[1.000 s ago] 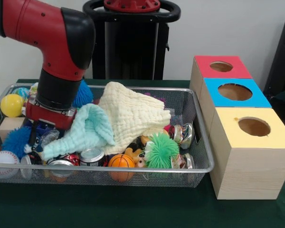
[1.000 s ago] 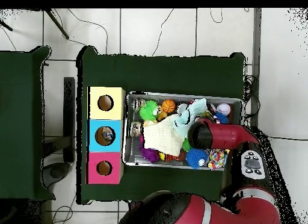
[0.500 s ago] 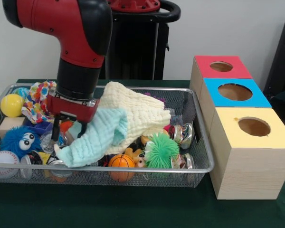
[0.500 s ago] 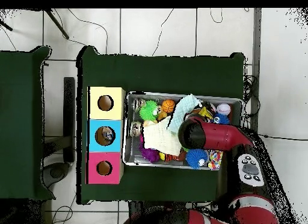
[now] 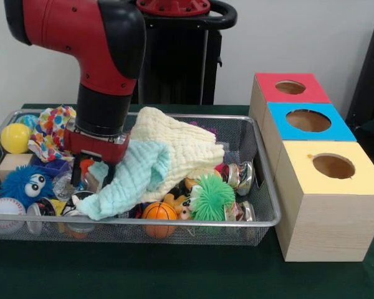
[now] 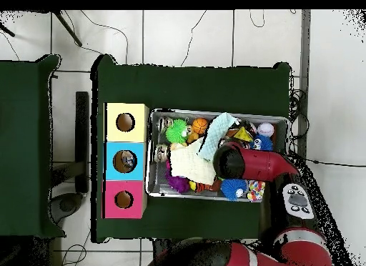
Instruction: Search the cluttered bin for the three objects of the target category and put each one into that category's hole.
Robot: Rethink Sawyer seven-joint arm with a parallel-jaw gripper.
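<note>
Front view: wire bin (image 5: 262,222) left on table (image 5: 174,274); three boxes (image 5: 327,208) in a row just right of it. In bin: two cloths (image 5: 174,149) heaped centre, balls (image 5: 15,137) at left end, cans (image 5: 240,177) right

1. I'm looking at a robotics lab: green-covered table (image 5: 174,274), pale tiled floor (image 6: 186,38) strewn with loose cables (image 6: 193,34).
2. A staged test rig: wire bin (image 5: 262,187), three colour-topped wooden boxes (image 5: 311,162).

Bin (image 5: 265,187) packed edge to edge; mint cloth (image 5: 128,180) and cream cloth (image 5: 174,146) draped over centre clutter. Box holes (image 5: 308,120) unobstructed. Worktop (image 5: 174,274) in front bare.
</note>
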